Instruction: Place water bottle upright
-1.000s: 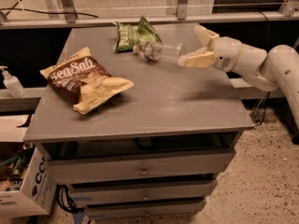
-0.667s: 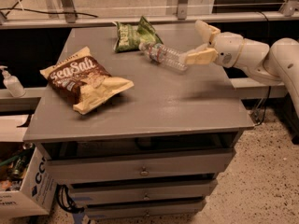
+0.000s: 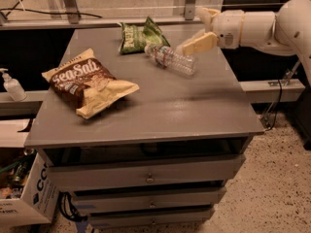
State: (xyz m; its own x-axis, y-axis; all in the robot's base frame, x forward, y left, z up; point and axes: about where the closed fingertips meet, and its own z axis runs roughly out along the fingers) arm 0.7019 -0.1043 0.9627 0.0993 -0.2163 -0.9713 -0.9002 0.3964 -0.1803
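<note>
Camera view: the worktop (image 3: 194,110) is a grey top over a stack of drawers (image 3: 146,174), and every place below is given from it. The water bottle (image 3: 171,60) lies on its side on the worktop's far half, right of the middle line. Its cap end points to the far left corner and its base to the right edge. It lies well in from the right edge and clear of the far edge.

The end effector (image 3: 195,29) hangs over the worktop's far right corner, on an arm that comes in from beyond the right edge. Its two fingers are spread apart and grasp nothing. The lower finger (image 3: 198,43) sits just above the bottle's base end; I cannot tell whether it touches.

A green chip bag (image 3: 140,35) lies at the worktop's far edge near the middle, its near corner just beside the bottle's cap end. A brown Sea Salt chip bag (image 3: 87,84) lies on the left half, close to the left edge.

The near right part of the worktop, from the bottle out to the front and right edges, is bare grey surface.

Off the worktop's left edge, a pump dispenser bottle (image 3: 11,85) stands on a lower ledge, and a cardboard box (image 3: 34,198) sits by the drawers' lower left corner.
</note>
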